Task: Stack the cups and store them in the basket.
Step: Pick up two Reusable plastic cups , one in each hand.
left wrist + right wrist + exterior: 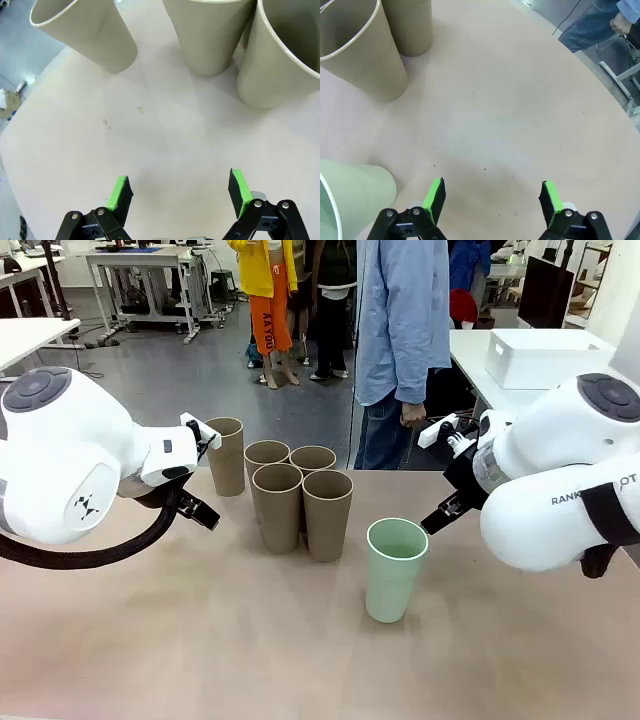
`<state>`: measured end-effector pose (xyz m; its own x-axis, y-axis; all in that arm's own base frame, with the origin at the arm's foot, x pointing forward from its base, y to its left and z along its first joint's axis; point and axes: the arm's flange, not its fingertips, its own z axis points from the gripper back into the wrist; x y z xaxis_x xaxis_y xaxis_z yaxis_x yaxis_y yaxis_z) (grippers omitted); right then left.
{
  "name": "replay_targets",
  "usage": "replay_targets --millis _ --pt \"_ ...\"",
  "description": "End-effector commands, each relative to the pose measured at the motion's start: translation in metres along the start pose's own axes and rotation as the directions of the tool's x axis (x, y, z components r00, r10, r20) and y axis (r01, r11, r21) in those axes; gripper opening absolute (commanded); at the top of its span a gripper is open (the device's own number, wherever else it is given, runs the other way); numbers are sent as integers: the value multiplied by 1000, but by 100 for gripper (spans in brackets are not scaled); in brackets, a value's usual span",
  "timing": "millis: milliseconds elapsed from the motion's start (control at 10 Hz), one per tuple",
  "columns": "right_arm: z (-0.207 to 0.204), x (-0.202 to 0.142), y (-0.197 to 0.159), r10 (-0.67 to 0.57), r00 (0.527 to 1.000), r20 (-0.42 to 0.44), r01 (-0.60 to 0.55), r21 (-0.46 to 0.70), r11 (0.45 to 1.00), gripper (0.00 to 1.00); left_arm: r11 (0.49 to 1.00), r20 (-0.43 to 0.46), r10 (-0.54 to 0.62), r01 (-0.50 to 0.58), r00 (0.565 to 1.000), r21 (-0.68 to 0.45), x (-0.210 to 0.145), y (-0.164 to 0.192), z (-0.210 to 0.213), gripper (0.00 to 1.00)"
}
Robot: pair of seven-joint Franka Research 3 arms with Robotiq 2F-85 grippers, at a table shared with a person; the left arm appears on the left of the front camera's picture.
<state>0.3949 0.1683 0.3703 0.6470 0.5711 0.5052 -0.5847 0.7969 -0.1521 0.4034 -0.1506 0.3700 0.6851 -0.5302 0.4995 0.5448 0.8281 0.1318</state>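
On the beige tabletop (200, 640): six tall tapered handleless cups, all upright, mouths up, none stacked. At far left, alone: lone matte kraft-brown cup (227, 455), just beside the left arm's wrist. Right of it: tight cluster of four more brown cups (327, 515), two far and two near, sides touching or nearly so. Nearer and further right, apart from the cluster: pale mint-green cup (396, 570). Left gripper (179, 190): hangs with green pads spread wide over bare table, grips nothing, faces three brown cups without touching any. Right gripper (492, 194): likewise spread wide and empty above bare table, to the right of the mint-green cup and clear of it. Large white rectangular plastic basket (545, 358): sits on a separate white table at far right, well apart from every cup. At the far side, near the middle: person in a light blue shirt (400, 320), standing.
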Motion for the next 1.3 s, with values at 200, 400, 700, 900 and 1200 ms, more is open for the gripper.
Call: replay_targets --millis 200,400,700,900,1200 --pt "0 0 0 0 1000 0 0 0 1000 100 1000 0 0 0 1000 0 0 0 0 100" --pt "0 0 0 0 1000 0 0 0 1000 100 1000 0 0 0 1000 0 0 0 0 100" --pt "0 0 0 0 1000 0 0 0 1000 100 1000 0 0 0 1000 0 0 0 0 100" --pt "0 0 0 1 1000 0 -1 0 1000 100 1000 0 0 0 1000 0 0 0 0 100" --pt "52 83 -57 -34 999 0 34 73 997 100 991 7 70 -69 997 -112 38 44 36 100"
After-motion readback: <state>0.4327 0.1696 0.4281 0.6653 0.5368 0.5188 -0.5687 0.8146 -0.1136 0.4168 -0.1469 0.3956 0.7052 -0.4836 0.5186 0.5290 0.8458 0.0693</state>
